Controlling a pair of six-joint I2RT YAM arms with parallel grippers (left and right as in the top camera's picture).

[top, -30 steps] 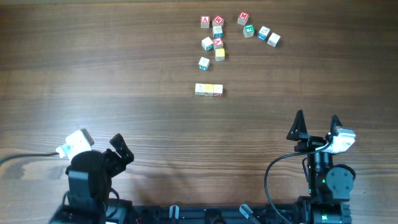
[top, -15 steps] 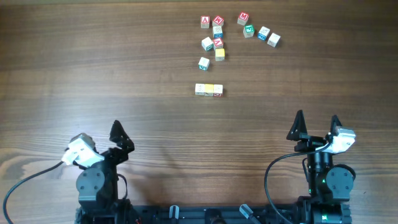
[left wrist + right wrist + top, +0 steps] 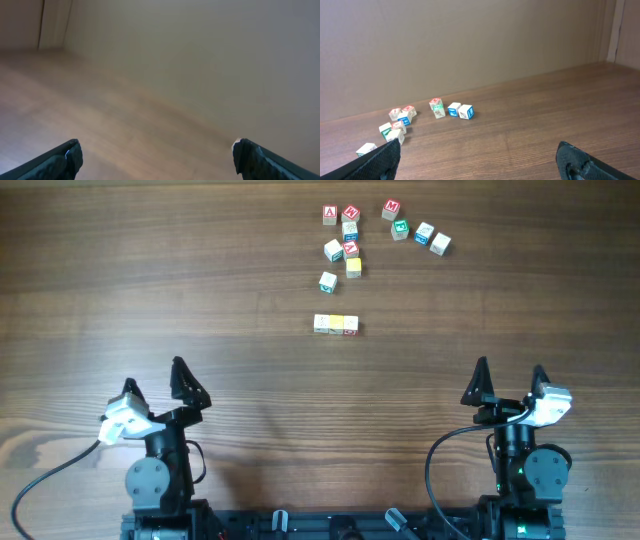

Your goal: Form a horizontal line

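Though agape, left claw (image 3: 153,375), right claw (image 3: 510,366) empty.

The horizontal line (image 3: 336,325) lies ahead of me on the table (image 3: 150,270), its three cubes side by side and touching, running left to right. Behind it, toward the far edge, sit the loose letter cubes. One bunch (image 3: 351,249) is straight behind the row, and its nearest cube (image 3: 327,281) sits just behind the row's left end, apart from it. A second bunch (image 3: 424,232) lies farther right. My left gripper (image 3: 153,375) sits near the front edge, left of the row, and my right gripper (image 3: 510,367) near the front edge, right of it. Both are well apart from every cube.
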